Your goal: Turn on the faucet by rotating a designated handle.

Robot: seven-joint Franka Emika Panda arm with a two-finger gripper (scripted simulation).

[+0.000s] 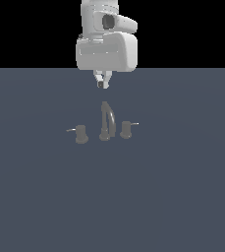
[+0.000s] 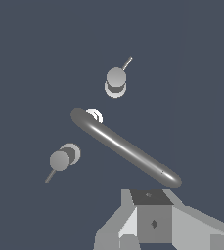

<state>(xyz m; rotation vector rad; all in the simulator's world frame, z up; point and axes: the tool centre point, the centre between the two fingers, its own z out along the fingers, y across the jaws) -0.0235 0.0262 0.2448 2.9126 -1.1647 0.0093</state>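
The scene is viewed frontally from afar by the exterior view; the faucet (image 1: 105, 123) is seen from closely above by the wrist view, and is shared by both.

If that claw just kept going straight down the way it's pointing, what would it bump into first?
Most likely the faucet's arched spout, which sits almost directly under the gripper. The wrist view shows the spout ahead of the fingers, though depth is hard to judge. Both knobs lie off to the sides.

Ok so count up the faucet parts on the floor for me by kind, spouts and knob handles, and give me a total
Arched spout: 1
Knob handles: 2, one with its lever pointing to the exterior view's right, one with its lever pointing to the exterior view's left
Total: 3 parts, all dull grey
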